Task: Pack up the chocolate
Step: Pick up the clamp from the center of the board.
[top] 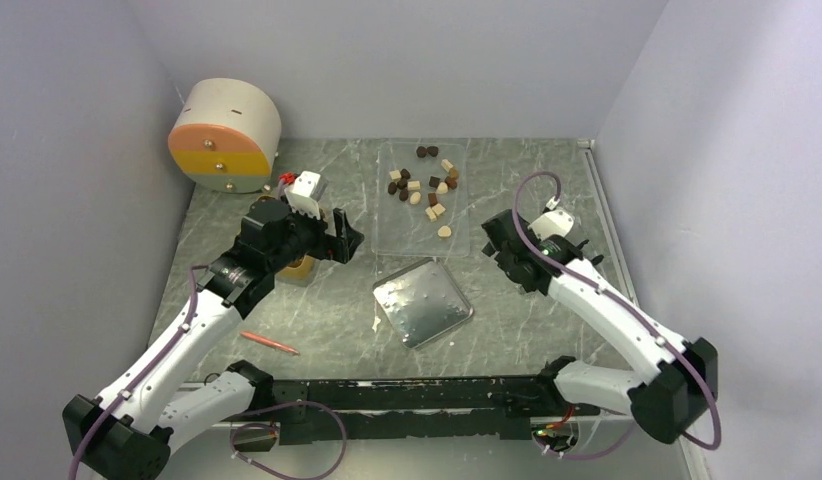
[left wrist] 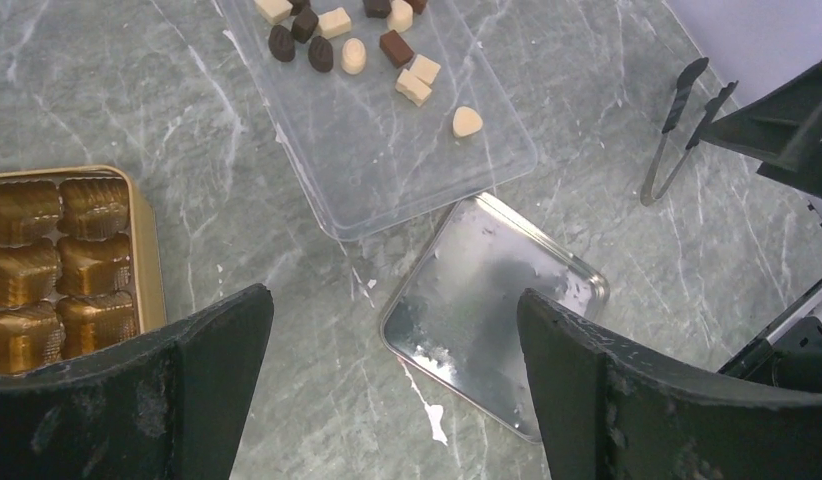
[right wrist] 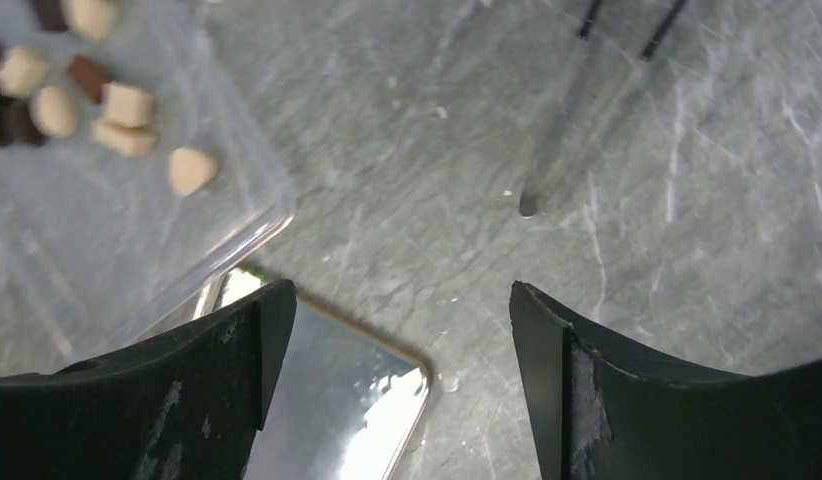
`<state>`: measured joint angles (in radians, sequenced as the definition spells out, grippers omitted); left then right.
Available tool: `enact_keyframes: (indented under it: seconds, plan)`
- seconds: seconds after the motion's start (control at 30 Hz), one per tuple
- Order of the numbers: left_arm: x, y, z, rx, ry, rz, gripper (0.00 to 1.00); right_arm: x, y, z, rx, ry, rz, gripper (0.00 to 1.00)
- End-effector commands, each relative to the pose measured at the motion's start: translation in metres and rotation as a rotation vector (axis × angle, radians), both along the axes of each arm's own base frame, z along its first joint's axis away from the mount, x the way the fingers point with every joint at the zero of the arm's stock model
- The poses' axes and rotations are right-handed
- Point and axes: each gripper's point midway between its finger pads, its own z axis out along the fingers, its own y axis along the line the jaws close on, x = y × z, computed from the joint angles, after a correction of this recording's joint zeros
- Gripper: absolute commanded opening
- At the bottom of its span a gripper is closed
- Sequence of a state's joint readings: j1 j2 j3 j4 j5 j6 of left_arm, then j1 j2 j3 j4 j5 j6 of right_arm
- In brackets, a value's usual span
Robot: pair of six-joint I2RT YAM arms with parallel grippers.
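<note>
Pen (top: 269, 343) lies nearest me, at 7 o'clock on the table (top: 337, 310). Past it, at dead centre, a metal lid (top: 423, 301) sits askew. I have the left gripper (left wrist: 392, 310) and the right gripper (right wrist: 402, 300) both spread wide and carrying nothing, one hanging either side of that lid. The chocolate (top: 424, 185) is farther out at 12 o'clock, loose in a clear tray (top: 387, 240). Most pieces are bunched toward the far end, and one cream piece sits alone nearer me.

My worry is that the pieces are small and rounded and my fingers are broad, so a pinch could squirt one away or scatter its neighbours. The tray looks light and might skid under a push. The gold box (left wrist: 57, 260) lies at 9 o'clock under my left arm, where a careless swing could clip it. Tongs (left wrist: 677, 130) at 3 o'clock lie close to the right arm.

Overhead, the left arm covers nearly all of the box, and the left wrist view crops it. I cannot tell whether any cell holds chocolate. The right wrist view shows the tongs blurred and cut off. Farthest, at 10 o'clock, stands a small round-topped chest of drawers.
</note>
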<state>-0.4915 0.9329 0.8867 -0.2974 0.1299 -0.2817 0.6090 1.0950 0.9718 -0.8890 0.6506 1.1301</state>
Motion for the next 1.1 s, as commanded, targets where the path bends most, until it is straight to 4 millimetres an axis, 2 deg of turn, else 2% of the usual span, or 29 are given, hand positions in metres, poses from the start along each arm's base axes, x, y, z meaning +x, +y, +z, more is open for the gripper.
enact_keyframes:
  seconds: [0.0,0.13,0.23,0.37,0.47,0.63,0.97,1.07]
  plan:
    - [0.004,0.006,0.003,0.030,-0.028,0.024,0.97,0.002,-0.024,-0.024,-0.010,0.086,-0.179,0.80]
    - [0.003,0.007,0.005,0.025,-0.038,0.026,0.97,0.001,-0.045,-0.059,0.000,0.177,-0.246,0.62]
    - [0.002,0.007,0.006,0.022,-0.041,0.020,0.97,0.002,-0.058,-0.081,0.027,0.201,-0.254,0.54]
    - [0.002,0.006,0.004,0.025,-0.035,0.016,0.97,0.005,-0.071,-0.093,0.022,0.209,-0.281,0.46]
    - [0.003,0.006,0.004,0.025,-0.033,0.019,0.97,0.011,-0.077,-0.098,0.008,0.205,-0.284,0.33]
    - [0.002,0.006,0.004,0.022,-0.034,0.020,0.97,0.029,-0.079,-0.105,0.002,0.184,-0.272,0.31]
    - [0.002,0.007,0.005,0.021,-0.039,0.024,0.97,0.038,-0.079,-0.129,0.017,0.249,-0.299,0.31]
    - [0.002,0.008,0.005,0.025,-0.038,0.027,0.97,0.038,-0.078,-0.134,0.017,0.262,-0.290,0.28]
